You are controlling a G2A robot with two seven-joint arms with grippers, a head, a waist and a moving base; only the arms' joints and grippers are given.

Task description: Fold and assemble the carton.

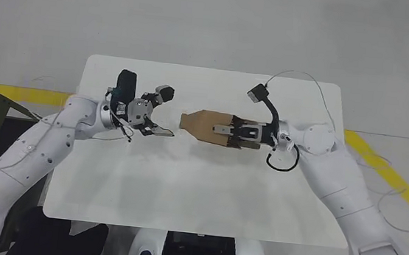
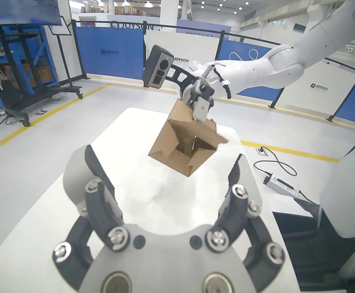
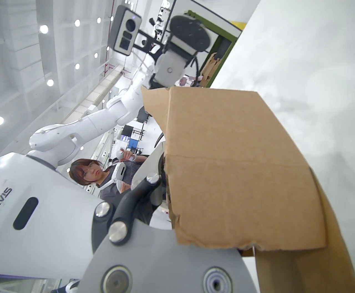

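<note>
Your right gripper (image 1: pixel 223 129) was clamped on one wall of the brown cardboard carton (image 1: pixel 206 125). It held the carton in the air above the middle of the white table (image 1: pixel 183 192), nearer the far edge. The carton lay tipped on its side, its open mouth turned toward your left gripper (image 1: pixel 167 112). That gripper hung near the mouth with its fingers spread wide, grasping nothing and touching nothing. The arrangement looked deliberate: one claw steadied the body so the other could come at the loose flaps head-on. From above you got only a flat brown shape between the two arms. The left wrist view told more, because it looked straight into the carton. There, inner flaps at the far end lay partly folded across one another, and one flap at the mouth stuck outward, unfolded. The right wrist view gave the outside instead: a plain wall with a crease across it and a ragged edge close to the claw.
</note>
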